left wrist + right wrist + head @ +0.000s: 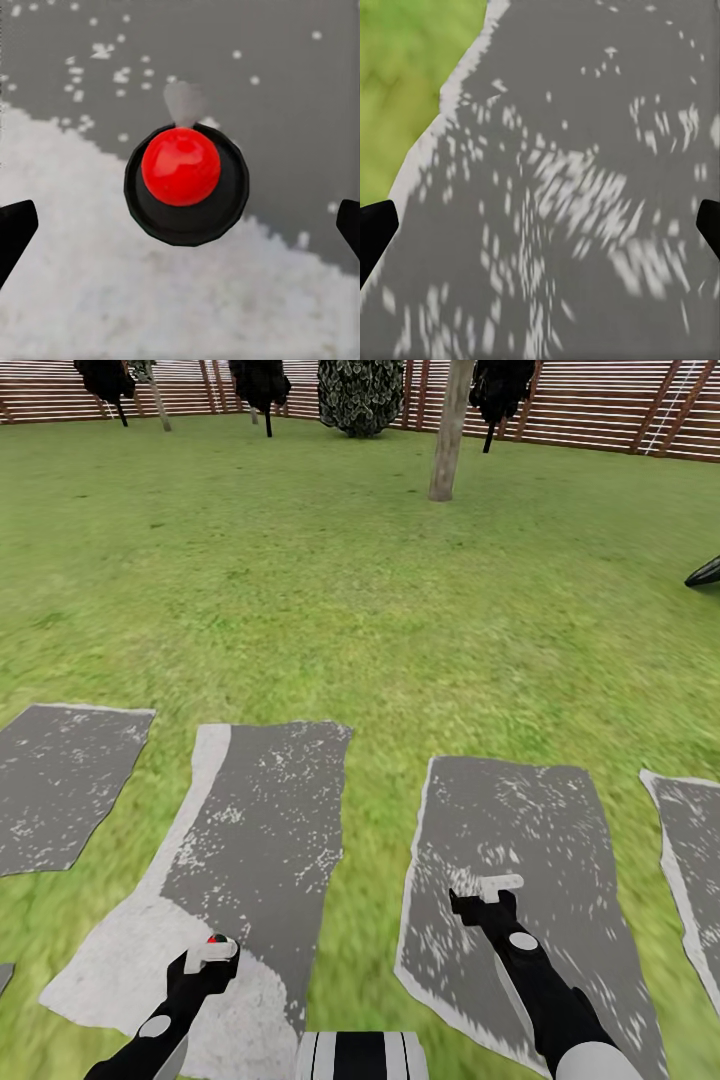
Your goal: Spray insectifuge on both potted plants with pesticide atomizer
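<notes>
The pesticide atomizer [185, 184] is seen end-on in the left wrist view, its red tip ringed by the black spray head, standing between the two dark fingers of the left pincer [210, 952], which are set wide apart at the picture's edges and are not touching it. In the head view the same red and black top is glimpsed at the left pincer, low at the near left, over the pale patch of a grey paving slab [255, 830]; whether the bottle stands on the slab or is carried cannot be told. The bottle is judged to be light, stiff plastic with a smooth, rather slippery body and a narrow base that is easily toppled, so it is best taken around the slim body just under the spray head, with the red tip left free and unpressed. The right pincer [487, 892] is held over the neighbouring paving slab [520, 830], its fingers likewise spread, with nothing between them. Beyond the slabs a broad lawn [360, 580] is spread out, and no potted plants are made out on it. Far off, a pale tree trunk [450, 430] rises beside a dark round shrub [360, 395] before the slatted wooden fence [590, 405], and a dark pointed shape [705, 572] is cut off at the right edge. The open grass is judged to offer no obstacle; only the tree trunk would have to be passed around
</notes>
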Robot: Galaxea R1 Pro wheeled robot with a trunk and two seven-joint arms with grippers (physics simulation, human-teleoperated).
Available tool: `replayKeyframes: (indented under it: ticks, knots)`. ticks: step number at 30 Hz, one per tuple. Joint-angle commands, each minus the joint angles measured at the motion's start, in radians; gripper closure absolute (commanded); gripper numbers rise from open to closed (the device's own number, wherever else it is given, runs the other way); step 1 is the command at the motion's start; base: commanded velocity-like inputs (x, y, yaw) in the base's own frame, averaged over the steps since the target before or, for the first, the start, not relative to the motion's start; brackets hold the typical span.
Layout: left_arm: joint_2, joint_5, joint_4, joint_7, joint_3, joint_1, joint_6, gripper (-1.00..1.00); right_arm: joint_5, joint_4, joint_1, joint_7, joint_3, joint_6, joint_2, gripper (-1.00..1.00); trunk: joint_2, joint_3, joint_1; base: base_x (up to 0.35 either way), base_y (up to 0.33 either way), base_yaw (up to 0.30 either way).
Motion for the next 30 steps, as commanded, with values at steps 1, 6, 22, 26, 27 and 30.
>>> replayKeyframes:
  ticks: [1, 6, 22, 26, 27, 30]
  knots:
    - [0.000, 0.004, 0.001, 0.001, 0.000, 0.000, -0.003, -1.00, 0.010, -0.002, 0.000, 0.002, -0.002, 0.006, 0.001, -1.00, 0.000, -0.004, 0.000, 0.000, 0.000, 0.000]
    - [0.000, 0.004, 0.001, 0.001, 0.001, 0.000, -0.003, -1.00, 0.010, -0.001, 0.000, 0.002, -0.002, 0.006, 0.001, -1.00, -0.001, -0.020, 0.002, 0.000, 0.000, 0.000]
    - [0.000, 0.011, 0.001, 0.002, 0.003, 0.000, -0.003, -1.00, 0.010, -0.002, 0.000, 0.002, -0.002, 0.006, 0.001, -1.00, -0.001, -0.020, 0.002, 0.014, 0.000, 0.000]
    - [0.000, 0.012, 0.001, 0.002, 0.003, 0.000, -0.003, -1.00, 0.010, -0.002, 0.000, 0.002, -0.002, 0.006, 0.001, -1.00, -0.001, -0.020, 0.002, 0.007, 0.000, 0.000]
    - [0.000, 0.012, 0.001, 0.002, 0.003, 0.000, -0.003, -1.00, 0.010, -0.002, 0.000, 0.002, -0.002, 0.006, 0.001, -1.00, -0.001, -0.020, 0.002, 0.002, 0.000, 0.000]
    - [0.000, 0.012, 0.001, 0.002, 0.003, 0.000, -0.003, -1.00, 0.010, -0.002, 0.000, 0.002, -0.002, 0.006, 0.001, -1.00, -0.001, -0.020, 0.002, 0.019, 0.000, 0.000]
